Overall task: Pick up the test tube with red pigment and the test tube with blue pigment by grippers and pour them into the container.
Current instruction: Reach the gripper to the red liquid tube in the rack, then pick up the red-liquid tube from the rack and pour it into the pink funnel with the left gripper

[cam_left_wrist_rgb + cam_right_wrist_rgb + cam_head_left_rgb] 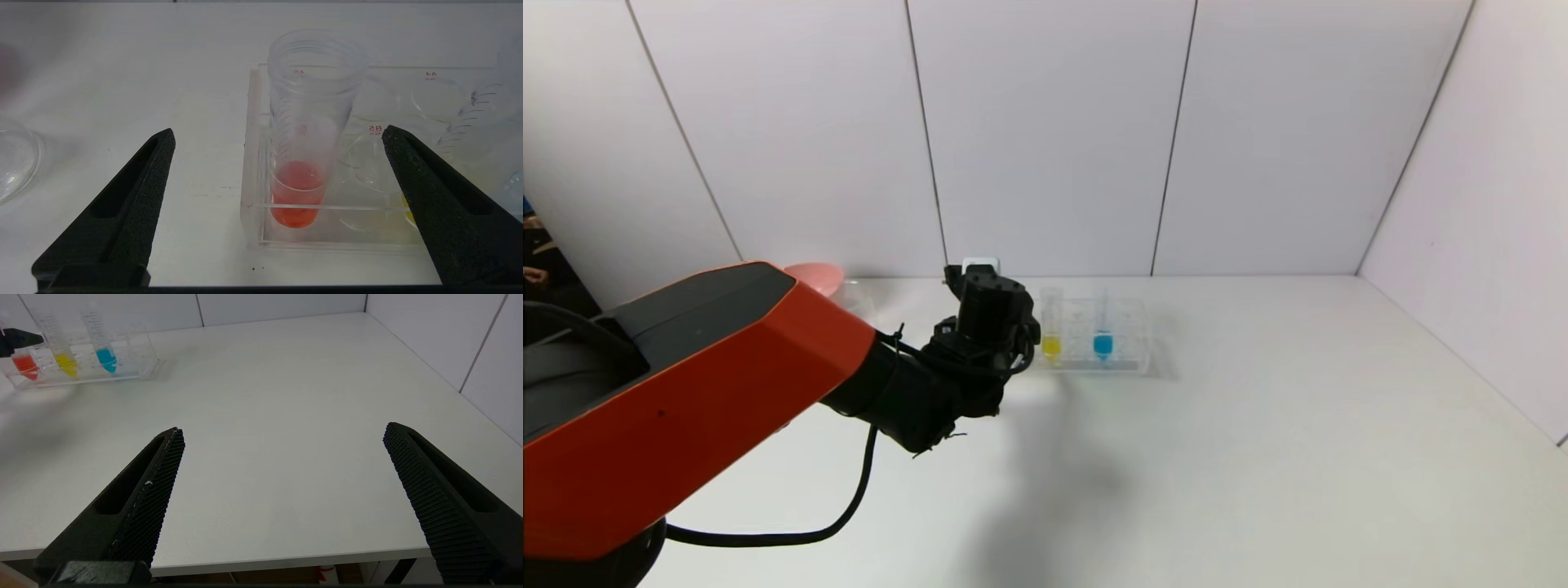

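The left gripper (278, 134) hovered with its jaws spread wide and holding nothing, just short of the test tube with red pigment (304, 139), which stood upright in the end hole of the clear rack (253, 163). The test tube with blue pigment (1102, 335) stood four holes along in the same rack, past a yellow tube (1051, 331), and the right gripper (282, 435) was parked well apart over bare table, its jaws likewise wide and empty. To grip well, the left gripper should probably advance until the upper tube wall sat centred between the pads, close above the rack top, then lift straight up so the tube cleared its hole without tipping the rack.
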Action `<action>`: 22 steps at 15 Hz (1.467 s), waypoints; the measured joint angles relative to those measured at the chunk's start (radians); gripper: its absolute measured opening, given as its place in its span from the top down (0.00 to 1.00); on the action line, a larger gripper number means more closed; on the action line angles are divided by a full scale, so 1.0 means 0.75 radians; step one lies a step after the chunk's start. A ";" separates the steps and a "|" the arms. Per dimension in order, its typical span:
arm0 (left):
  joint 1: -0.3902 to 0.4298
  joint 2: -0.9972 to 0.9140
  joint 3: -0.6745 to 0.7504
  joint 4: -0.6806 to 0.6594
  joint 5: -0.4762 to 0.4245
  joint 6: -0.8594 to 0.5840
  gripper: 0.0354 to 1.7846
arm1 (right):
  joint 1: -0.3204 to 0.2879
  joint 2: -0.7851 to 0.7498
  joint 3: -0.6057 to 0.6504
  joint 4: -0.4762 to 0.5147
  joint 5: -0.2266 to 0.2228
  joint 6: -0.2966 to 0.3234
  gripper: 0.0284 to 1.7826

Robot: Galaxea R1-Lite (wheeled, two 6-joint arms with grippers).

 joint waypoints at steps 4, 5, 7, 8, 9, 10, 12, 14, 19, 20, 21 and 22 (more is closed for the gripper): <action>0.003 0.008 0.000 -0.065 -0.001 0.008 0.23 | 0.000 0.000 0.000 0.000 0.000 0.001 0.00; 0.001 0.009 0.003 -0.067 -0.001 0.008 0.32 | 0.000 0.000 0.000 0.000 0.000 0.000 0.00; -0.003 0.010 0.005 -0.067 -0.001 0.008 0.54 | 0.000 0.000 0.000 0.000 0.000 0.000 0.00; -0.003 0.010 0.005 -0.068 -0.002 0.008 0.64 | 0.000 0.000 0.000 0.000 0.000 0.001 0.00; -0.003 0.012 0.005 -0.069 -0.001 0.009 0.68 | 0.000 0.000 0.000 0.000 0.000 0.000 0.00; -0.003 0.013 0.005 -0.069 -0.001 0.009 0.68 | 0.000 0.000 0.000 0.000 0.000 0.001 0.00; -0.003 0.013 0.005 -0.069 -0.001 0.009 0.68 | 0.000 0.000 0.000 0.000 0.000 0.000 0.00; -0.004 0.006 0.003 -0.065 -0.001 0.024 0.68 | 0.000 0.000 0.000 0.000 0.001 0.000 0.00; -0.009 -0.100 -0.010 -0.069 -0.012 0.123 0.76 | -0.001 0.000 0.000 -0.001 0.000 0.001 0.00; -0.009 -0.125 -0.016 -0.060 -0.012 0.138 0.76 | 0.000 0.000 0.000 0.001 0.000 -0.001 0.00; -0.008 -0.150 -0.029 -0.061 -0.012 0.142 0.76 | 0.000 0.000 0.000 0.000 0.000 0.000 0.00; -0.012 -0.167 -0.030 -0.059 -0.012 0.145 0.76 | 0.000 0.000 0.000 0.000 0.000 0.000 0.00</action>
